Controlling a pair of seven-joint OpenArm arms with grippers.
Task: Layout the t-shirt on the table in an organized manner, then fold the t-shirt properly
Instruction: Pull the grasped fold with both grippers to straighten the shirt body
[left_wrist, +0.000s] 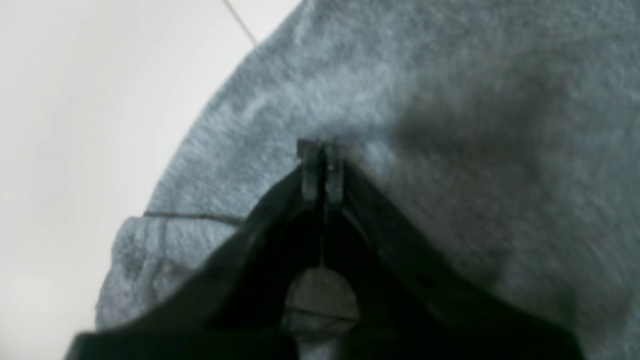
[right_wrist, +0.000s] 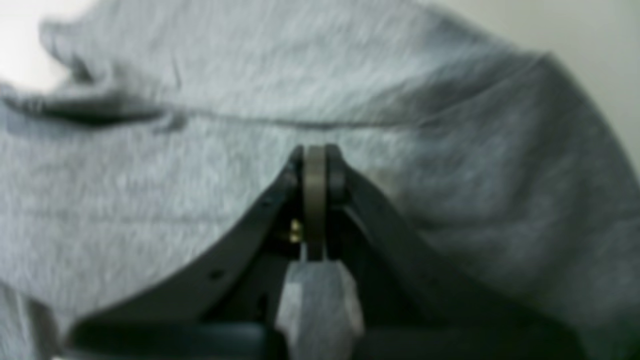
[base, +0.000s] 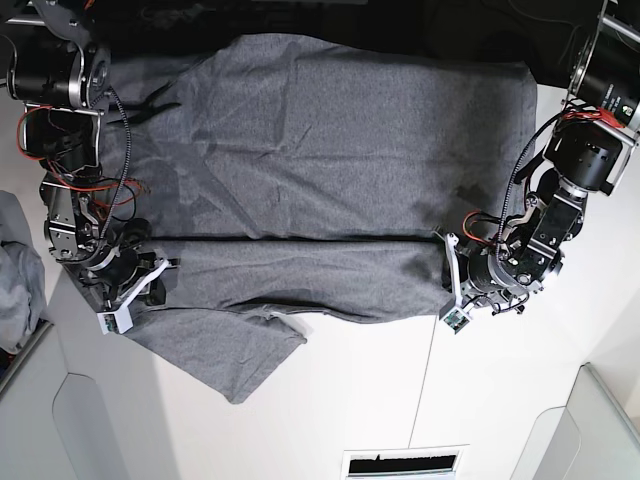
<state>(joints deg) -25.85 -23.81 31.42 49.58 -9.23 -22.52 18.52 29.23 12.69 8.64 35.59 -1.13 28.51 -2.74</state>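
Near: my left end effector (left_wrist: 320, 167) closed, no cloth seen between tips. Right end effector (right_wrist: 315, 170) same. Shirt (base: 330, 190) spread on bench (base: 370, 400), centre to 12 o'clock, sleeve at 7. I judge it light, limp, drapey; best pinched at hems and seams. No readable writing or label visible.

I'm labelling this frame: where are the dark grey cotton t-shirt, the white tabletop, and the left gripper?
Dark grey cotton t-shirt (base: 330, 140), base view, mid body panel.
White tabletop (base: 380, 390), base view, bare surface.
Left gripper (left_wrist: 321, 150), left wrist view, closed fingertips.
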